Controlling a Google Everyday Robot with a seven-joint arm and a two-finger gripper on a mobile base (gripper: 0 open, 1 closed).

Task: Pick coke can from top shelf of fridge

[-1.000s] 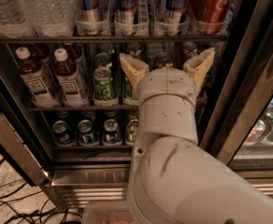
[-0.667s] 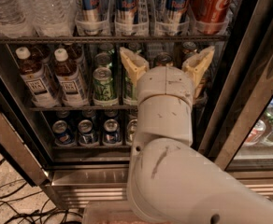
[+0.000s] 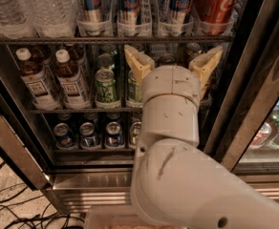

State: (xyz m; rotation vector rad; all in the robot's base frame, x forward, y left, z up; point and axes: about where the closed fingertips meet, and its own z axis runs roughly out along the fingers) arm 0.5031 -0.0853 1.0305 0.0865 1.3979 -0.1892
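The red coke can (image 3: 217,3) stands at the right end of the top shelf (image 3: 111,40) of the open fridge (image 3: 247,75), in a clear lane tray. My gripper (image 3: 172,61) is in front of the second shelf, below and left of the coke can. Its two tan fingers (image 3: 138,62) are spread wide apart and hold nothing. The white arm hides the cans behind it.
Three blue-and-silver slim cans (image 3: 130,4) and water bottles (image 3: 29,6) share the top shelf. Brown tea bottles (image 3: 70,80) and green cans (image 3: 106,87) fill the second shelf, dark cans (image 3: 89,135) the lower one. Cables (image 3: 15,209) lie on the floor at left.
The gripper has risen slightly towards the top shelf, fingers still spread. Nothing else has moved.
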